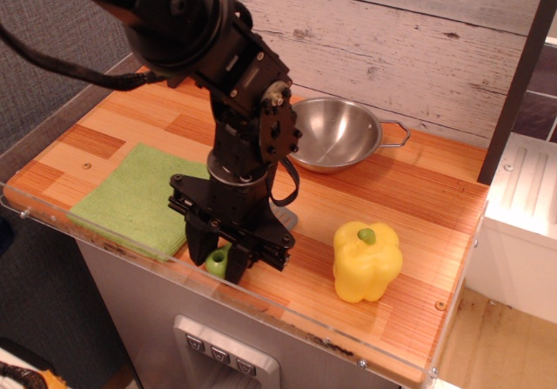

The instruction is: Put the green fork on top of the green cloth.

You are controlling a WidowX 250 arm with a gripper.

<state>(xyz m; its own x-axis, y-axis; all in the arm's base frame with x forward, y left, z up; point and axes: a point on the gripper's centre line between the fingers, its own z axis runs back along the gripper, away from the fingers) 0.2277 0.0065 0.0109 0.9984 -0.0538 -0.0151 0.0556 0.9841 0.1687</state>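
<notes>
The green fork lies on the wooden counter near the front edge. Only the end of its lime-green handle [216, 261] shows between my fingers, and a sliver of its grey head [285, 220] shows behind the arm. My gripper [218, 263] points down over the handle, with its black fingers [197, 251] closed against both sides. The fork still rests on the counter. The green cloth [130, 196] lies flat at the front left, just left of the gripper, with nothing on it.
A steel bowl [338, 132] with two handles stands at the back, behind the arm. A yellow pepper [367, 263] with a green stem sits to the right of the gripper. A clear acrylic lip [104, 243] runs along the front edge of the counter.
</notes>
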